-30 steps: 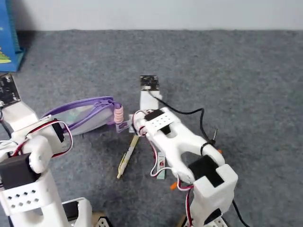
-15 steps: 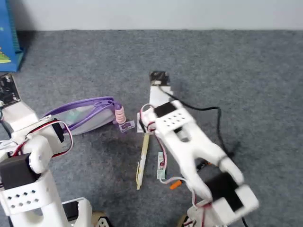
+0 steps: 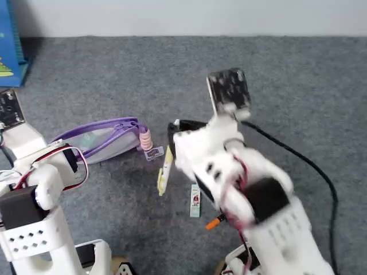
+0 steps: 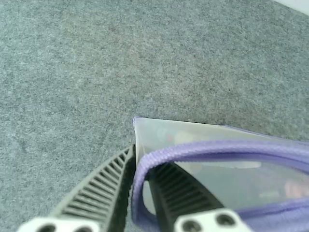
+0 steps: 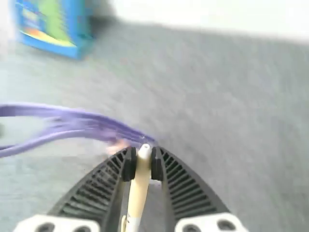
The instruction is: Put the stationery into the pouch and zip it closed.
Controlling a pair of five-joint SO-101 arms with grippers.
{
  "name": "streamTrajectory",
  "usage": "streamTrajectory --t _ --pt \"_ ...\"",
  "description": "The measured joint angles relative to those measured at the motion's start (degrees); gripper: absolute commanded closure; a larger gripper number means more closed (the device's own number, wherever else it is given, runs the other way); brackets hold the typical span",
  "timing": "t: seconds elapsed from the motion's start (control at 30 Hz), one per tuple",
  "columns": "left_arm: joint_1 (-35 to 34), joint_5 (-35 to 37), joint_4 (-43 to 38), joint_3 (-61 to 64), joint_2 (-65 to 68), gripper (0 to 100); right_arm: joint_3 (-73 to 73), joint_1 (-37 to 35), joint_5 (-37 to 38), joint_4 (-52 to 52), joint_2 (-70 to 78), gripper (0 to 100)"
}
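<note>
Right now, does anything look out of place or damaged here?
Nothing spilled or damaged. One small flat piece lies loose on the carpet, outside the open pouch; the right gripper has its jaws shut on the pen.

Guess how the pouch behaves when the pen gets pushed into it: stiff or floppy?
Probably floppy: the pouch looks like thin translucent sheet with a fabric zipper band, its mouth bowed open. Pinched only at one corner by the left gripper, it may buckle or slide on the carpet under a push.
</note>
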Motion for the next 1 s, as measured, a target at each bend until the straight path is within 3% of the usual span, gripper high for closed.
streamTrajectory --t 0.33,0.67,1.0 --pt "0.0 0.0 0.0 0.0 0.0 99 -15.3 -5.89 1.76 -3.25 -6.59 99.1" --pt "0.0 0.0 0.0 0.0 0.0 99 -17.41 -5.8 4.04 -21.89 4.66 99.1" --pt "0.0 0.0 0.0 0.0 0.0 99 -16.7 -6.77 4.04 -26.55 13.36 99.1"
